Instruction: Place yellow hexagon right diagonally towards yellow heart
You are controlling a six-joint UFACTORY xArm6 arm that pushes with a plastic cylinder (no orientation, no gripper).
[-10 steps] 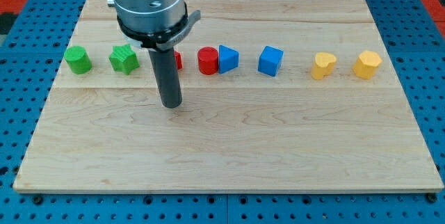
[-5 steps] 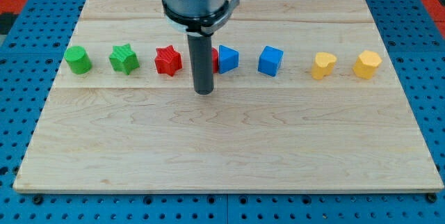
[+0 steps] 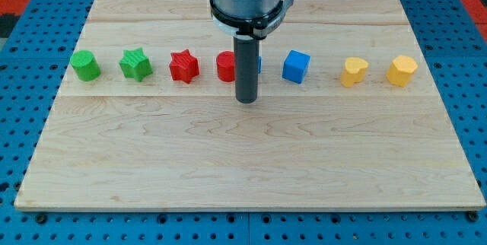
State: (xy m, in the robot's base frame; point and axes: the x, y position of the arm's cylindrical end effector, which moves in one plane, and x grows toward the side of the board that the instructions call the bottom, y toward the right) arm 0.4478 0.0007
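Hovering with my tip (image 3: 245,100) just below the row of blocks on the wooden worktop (image 3: 228,169), no claw fitted to open or close, I judge the yellow plastic hexagon block (image 3: 402,70) lies far toward the view's right, just beyond the yellow plastic heart block (image 3: 354,71).

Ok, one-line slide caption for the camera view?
My tip sits below the blue triangle, far left of the yellow heart and yellow hexagon on the wooden board.
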